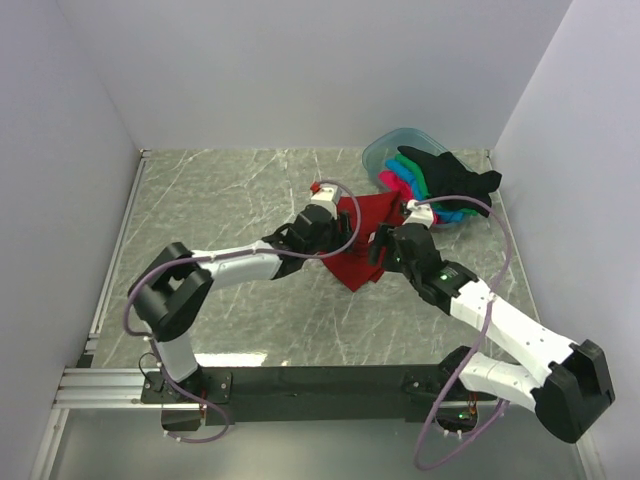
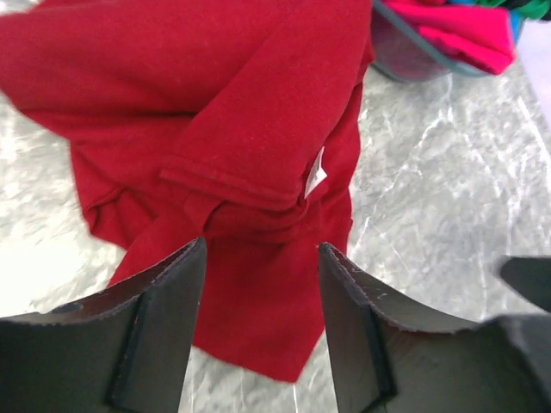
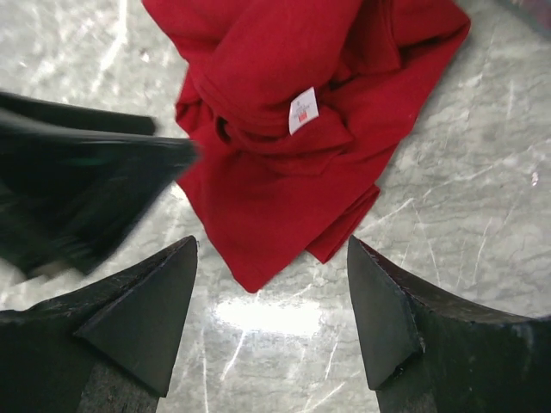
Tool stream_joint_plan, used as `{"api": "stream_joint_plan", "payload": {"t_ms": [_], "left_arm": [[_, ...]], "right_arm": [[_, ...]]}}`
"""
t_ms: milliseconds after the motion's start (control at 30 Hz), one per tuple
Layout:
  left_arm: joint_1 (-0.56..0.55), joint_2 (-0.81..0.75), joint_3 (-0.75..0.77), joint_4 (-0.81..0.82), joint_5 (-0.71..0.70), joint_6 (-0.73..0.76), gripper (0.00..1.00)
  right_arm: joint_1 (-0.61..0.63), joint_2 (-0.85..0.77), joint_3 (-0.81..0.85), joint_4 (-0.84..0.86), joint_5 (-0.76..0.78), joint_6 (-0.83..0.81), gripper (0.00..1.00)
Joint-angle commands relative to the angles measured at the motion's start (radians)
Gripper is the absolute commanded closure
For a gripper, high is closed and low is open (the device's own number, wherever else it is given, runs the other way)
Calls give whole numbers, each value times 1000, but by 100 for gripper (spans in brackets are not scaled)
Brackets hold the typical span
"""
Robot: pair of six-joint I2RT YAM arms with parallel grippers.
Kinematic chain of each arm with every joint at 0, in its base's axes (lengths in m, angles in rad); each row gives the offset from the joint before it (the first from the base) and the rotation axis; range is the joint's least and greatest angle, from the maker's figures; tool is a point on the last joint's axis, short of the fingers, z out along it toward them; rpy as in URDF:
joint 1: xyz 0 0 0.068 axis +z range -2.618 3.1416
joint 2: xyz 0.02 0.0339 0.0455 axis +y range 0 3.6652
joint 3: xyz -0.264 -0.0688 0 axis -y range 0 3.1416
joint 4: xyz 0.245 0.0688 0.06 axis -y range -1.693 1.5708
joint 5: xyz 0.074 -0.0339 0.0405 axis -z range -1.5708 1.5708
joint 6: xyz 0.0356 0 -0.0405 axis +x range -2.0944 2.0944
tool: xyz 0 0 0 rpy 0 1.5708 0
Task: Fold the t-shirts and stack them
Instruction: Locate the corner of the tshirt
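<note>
Grey marbled table; on it the dark red t-shirt lies crumpled, label up; over it hover the left gripper, partly open, and the right gripper, wide, both empty; just beyond it the tub holds the other t-shirts; nothing looks folded or stacked yet.
</note>
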Motion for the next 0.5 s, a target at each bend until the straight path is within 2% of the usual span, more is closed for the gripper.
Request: {"api": "stream_joint_plan", "payload": {"t_ms": [0,467], "left_arm": [[-4,53,70,34,36,5,41],[5,257,247,3,14,-27,36]], "right_arm": [[-11,-67,-1,1,24,-6,23],[-22,-162,-25,-42,8,-36,23]]}}
